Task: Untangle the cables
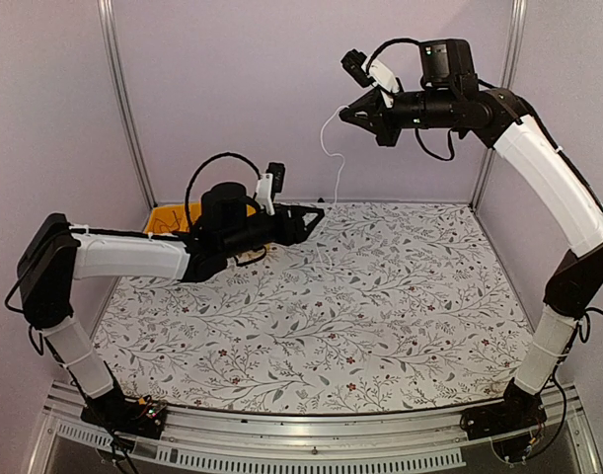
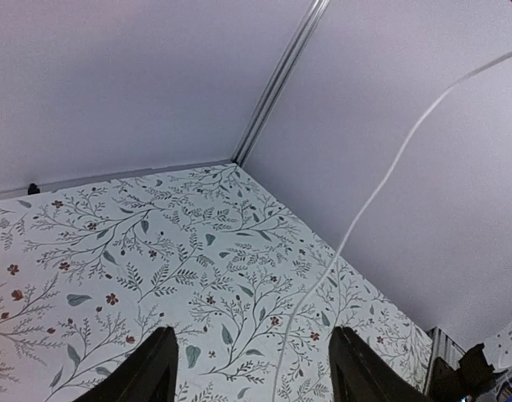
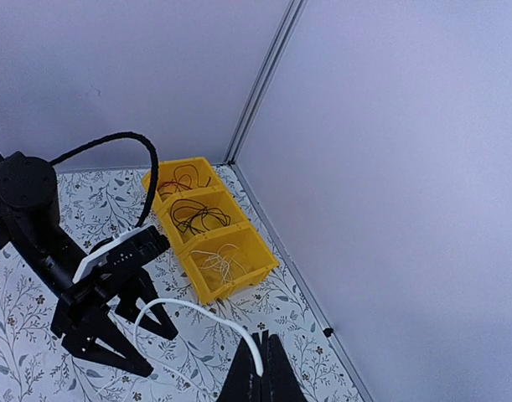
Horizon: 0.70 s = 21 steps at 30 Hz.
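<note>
White cable (image 1: 339, 178) was pinched by the closed right gripper (image 1: 344, 115), held high so it hung free; left gripper (image 1: 317, 211) stood by, jaws spread, holding nothing.

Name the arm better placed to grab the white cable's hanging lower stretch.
Left. The left gripper sits open and low, with the white cable passing between its fingers; the right gripper is shut on that cable's upper end, high up.

top: high, rear | left wrist: low, toward likely far-right corner (image 2: 239, 159) | right wrist: high, downward | shared: table (image 1: 380, 316)
</note>
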Motion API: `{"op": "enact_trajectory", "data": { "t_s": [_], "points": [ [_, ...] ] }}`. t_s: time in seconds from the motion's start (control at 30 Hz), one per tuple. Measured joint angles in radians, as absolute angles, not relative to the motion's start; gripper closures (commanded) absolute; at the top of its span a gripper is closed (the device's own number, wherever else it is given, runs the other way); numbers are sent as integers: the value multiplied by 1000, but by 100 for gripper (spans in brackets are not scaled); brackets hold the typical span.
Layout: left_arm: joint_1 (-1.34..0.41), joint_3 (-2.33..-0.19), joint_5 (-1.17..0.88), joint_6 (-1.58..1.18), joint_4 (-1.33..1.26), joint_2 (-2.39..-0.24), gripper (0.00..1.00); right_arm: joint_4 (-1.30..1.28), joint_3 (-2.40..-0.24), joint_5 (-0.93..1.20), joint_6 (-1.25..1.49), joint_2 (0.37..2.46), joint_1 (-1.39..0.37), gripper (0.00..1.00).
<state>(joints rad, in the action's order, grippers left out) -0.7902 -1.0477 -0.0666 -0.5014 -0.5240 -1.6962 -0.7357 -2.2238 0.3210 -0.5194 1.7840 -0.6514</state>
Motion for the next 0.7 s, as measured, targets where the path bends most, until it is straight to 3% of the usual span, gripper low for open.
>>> {"op": "enact_trajectory", "data": {
  "t_s": [0.23,0.47,0.63,0.7],
  "points": [
    [-803,-1155,-224,-482,-542,-1765,38,-736,-2224,324,-519,1789,-652,100],
    [-804,-1236,-297,-464,-503,-1870,65,-736,-2224,324,-517,1789,-652,100],
    [-804,-1267,-343,-456,-499,-1906,97,-736,-2224,324,-516,1789,-652,100],
    [-804,-1268,-355,-453,-503,-1908,100,-736,-2224,324,-516,1789,-652,100]
  ]
}}
